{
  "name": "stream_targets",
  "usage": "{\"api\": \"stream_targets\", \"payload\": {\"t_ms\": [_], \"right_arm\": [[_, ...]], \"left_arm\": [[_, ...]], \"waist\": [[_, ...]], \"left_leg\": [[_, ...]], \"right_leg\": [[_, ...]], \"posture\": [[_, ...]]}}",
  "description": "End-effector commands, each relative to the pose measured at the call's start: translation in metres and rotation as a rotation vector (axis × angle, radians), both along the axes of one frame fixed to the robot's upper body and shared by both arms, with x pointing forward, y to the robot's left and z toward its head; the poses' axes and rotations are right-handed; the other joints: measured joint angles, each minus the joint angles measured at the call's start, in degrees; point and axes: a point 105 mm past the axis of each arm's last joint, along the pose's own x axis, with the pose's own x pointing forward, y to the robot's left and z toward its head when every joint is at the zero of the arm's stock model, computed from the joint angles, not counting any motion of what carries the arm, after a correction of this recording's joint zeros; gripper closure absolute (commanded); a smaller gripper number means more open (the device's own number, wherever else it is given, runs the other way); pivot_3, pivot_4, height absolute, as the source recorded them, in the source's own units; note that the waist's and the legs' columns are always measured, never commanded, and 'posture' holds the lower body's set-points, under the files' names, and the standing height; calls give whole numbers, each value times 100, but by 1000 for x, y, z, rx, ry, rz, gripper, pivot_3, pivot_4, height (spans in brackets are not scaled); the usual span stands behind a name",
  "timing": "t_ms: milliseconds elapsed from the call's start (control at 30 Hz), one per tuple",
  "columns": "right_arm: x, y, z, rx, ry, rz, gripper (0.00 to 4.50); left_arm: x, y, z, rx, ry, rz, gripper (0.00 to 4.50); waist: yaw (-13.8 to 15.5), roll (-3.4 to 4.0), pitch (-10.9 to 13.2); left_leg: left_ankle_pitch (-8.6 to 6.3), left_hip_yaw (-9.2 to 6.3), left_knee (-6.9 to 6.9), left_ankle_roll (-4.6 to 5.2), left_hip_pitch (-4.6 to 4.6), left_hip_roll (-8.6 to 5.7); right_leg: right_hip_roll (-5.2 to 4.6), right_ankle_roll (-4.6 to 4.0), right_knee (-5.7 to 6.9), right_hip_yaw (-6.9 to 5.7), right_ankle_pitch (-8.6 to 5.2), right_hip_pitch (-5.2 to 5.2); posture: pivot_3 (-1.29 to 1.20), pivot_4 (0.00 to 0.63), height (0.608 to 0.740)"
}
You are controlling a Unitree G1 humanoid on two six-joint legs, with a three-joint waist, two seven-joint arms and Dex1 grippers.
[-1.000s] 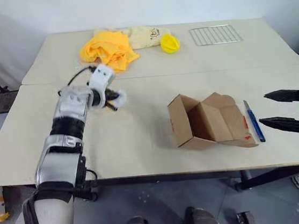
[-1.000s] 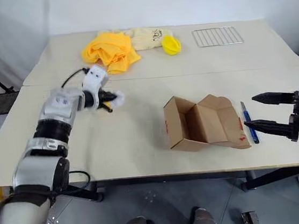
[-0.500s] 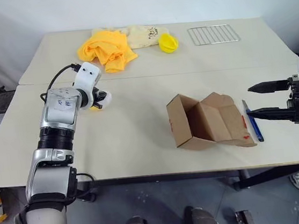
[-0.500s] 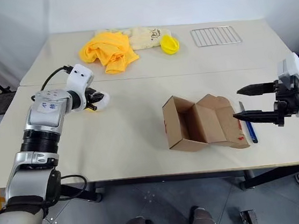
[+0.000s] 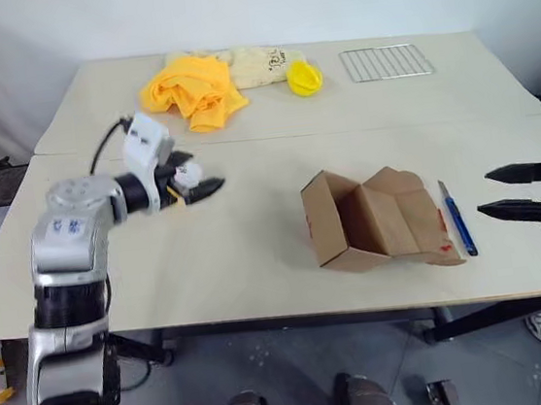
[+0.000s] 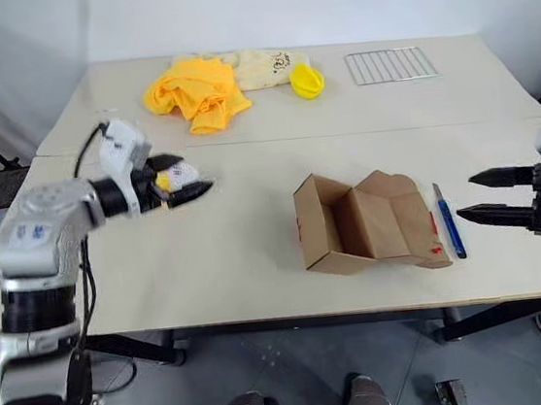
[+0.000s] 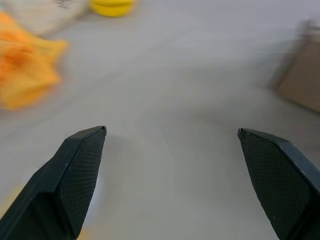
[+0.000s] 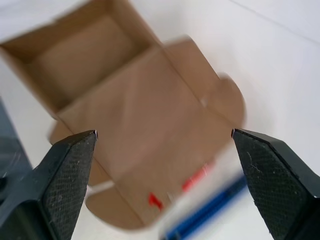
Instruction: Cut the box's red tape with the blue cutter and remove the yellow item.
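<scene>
Box (image 5: pixel 375 220) lies opened, blue cutter (image 5: pixel 458 220) beside; both tools (image 5: pixel 202 183) (image 5: pixel 497 190) gape wide, empty.

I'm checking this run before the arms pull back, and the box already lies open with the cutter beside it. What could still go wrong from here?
1. The blue cutter lies right beside the box, between it and the open right tool; a sweep of that arm could knock it toward the table edge.
2. A small yellow and white item lies on the table near the open left tool; if the tool dips, it could drag the item along.
</scene>
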Motion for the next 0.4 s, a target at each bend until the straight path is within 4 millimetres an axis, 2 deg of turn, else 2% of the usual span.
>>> {"api": "stream_targets", "payload": {"t_ms": [33, 100, 233, 300, 400], "right_arm": [[-12, -16, -17, -73, -1, -11, 0], [-17, -21, -33, -116, 33, -26, 0], [-9, -28, -50, -110, 17, -123, 0], [-6, -25, -55, -107, 0, -139, 0], [-5, -20, -59, -92, -40, -160, 0]], "left_arm": [[-24, 5, 12, -58, -71, -83, 28], [-39, 8, -2, 8, -109, -129, 28], [-64, 21, -42, 100, 22, -195, 28], [-67, 31, -54, 121, 49, -181, 28], [-59, 45, -65, 140, 61, -122, 28]], "waist": [[15, 0, 0], [6, 3, -1], [-41, 17, -4], [-70, 17, -4], [-62, 23, -1]], "left_leg": [[0, 0, 1, 0, 1, 0], [0, 1, 1, 0, 2, -2], [-1, 11, -2, -1, 16, -1], [-1, 10, -1, -3, 19, 2], [0, 6, 4, -5, 21, 2]], "right_leg": [[0, 0, 1, 1, 0, 1], [-1, 0, 0, 2, 0, 2], [-1, -1, 1, 10, 0, 7], [0, -5, 7, 10, -3, 7], [-2, -7, 19, 10, -3, 8]], "posture": [[0, 150, 740], [0, 150, 740], [0, 150, 740], [0, 150, 740], [0, 150, 740]]}}
